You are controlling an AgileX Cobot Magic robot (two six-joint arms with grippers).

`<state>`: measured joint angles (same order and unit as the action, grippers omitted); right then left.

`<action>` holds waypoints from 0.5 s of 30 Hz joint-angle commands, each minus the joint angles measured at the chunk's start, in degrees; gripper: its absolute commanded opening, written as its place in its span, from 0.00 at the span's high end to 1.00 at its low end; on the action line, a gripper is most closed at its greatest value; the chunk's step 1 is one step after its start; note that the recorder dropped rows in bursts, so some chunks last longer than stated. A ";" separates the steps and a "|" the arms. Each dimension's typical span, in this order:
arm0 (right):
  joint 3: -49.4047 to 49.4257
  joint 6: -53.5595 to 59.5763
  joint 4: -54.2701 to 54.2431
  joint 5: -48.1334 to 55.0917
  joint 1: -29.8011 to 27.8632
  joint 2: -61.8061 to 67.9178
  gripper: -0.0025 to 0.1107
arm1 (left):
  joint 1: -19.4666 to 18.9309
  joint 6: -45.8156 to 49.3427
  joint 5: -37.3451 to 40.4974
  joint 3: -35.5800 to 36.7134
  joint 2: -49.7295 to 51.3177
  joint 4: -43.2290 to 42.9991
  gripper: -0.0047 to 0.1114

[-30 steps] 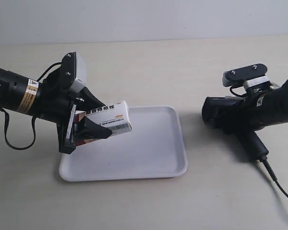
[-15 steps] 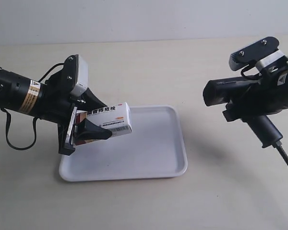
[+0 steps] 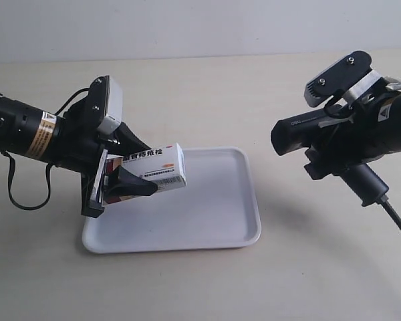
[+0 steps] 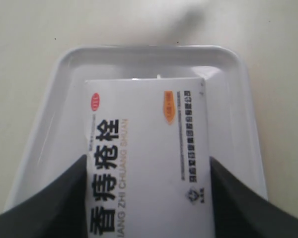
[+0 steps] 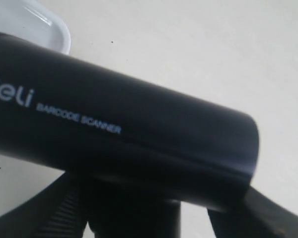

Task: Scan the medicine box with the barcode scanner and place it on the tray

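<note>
Holding the medicine box (image 3: 154, 168) above the left end of the tray (image 3: 207, 214), the left gripper (image 3: 123, 167) sits at the left of the exterior frame, its black fingers (image 4: 54, 198) clamped on the two long sides of the box. The box hangs clear of the tray, its barcode face turned toward the lower right. In the left wrist view the box (image 4: 149, 158) fills the lower centre, with the tray (image 4: 238, 114) behind it. At the right of the frame the right gripper (image 3: 337, 150) is closed around the barcode scanner (image 3: 327, 137), lifted off the bench (image 3: 200, 287), head pointing left toward the box, cable (image 3: 397, 227) trailing to the lower right.
</note>
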<state>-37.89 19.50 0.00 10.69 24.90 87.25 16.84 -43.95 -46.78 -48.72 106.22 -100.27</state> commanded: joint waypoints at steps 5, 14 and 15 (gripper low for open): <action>-0.21 0.51 0.57 -7.41 0.11 4.63 0.98 | -0.07 -0.09 -1.22 -0.27 0.16 0.40 0.96; -0.21 -0.14 0.41 -6.15 1.42 4.63 0.98 | -0.07 -0.26 -1.19 -0.27 0.16 2.01 0.96; -0.21 -0.30 0.41 -6.15 1.80 4.63 0.98 | -0.07 -0.91 -1.19 -0.27 0.16 2.01 0.96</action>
<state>-37.89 19.60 0.00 5.05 25.63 91.90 16.84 -43.95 -47.22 -48.72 106.22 -99.45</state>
